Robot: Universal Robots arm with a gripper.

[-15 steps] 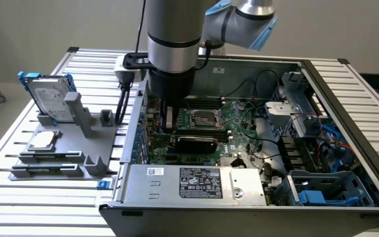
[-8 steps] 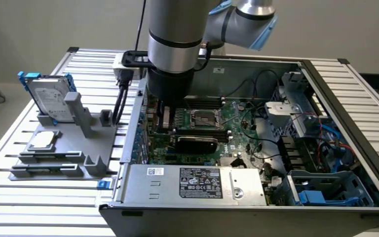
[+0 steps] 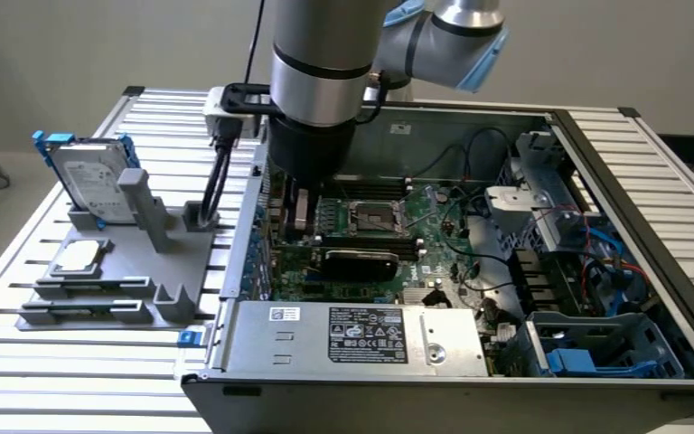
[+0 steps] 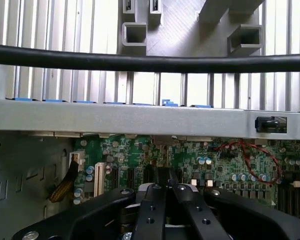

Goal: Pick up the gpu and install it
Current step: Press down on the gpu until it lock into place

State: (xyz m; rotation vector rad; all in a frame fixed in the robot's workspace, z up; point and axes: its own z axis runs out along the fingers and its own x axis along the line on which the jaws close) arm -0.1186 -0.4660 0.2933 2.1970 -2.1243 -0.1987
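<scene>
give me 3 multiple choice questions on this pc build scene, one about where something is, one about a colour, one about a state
1. Where is the hard drive?
A. standing in the grey holder outside the computer case
B. lying on the motherboard
C. on top of the power supply

2. What colour is the frame around the hard drive?
A. red
B. blue
C. yellow

3. How is the gripper right now?
A. wide open above the grey holder
B. shut, down inside the case
C. shut on the hard drive

Answers:
1. A, it stands upright in the grey holder on the slatted table, on the exterior view's left of the case.
2. B, blue edges show along its top and side.
3. B, the wrist view shows the black fingers drawn together over the green motherboard, and the arm reaches down into the case.
</scene>
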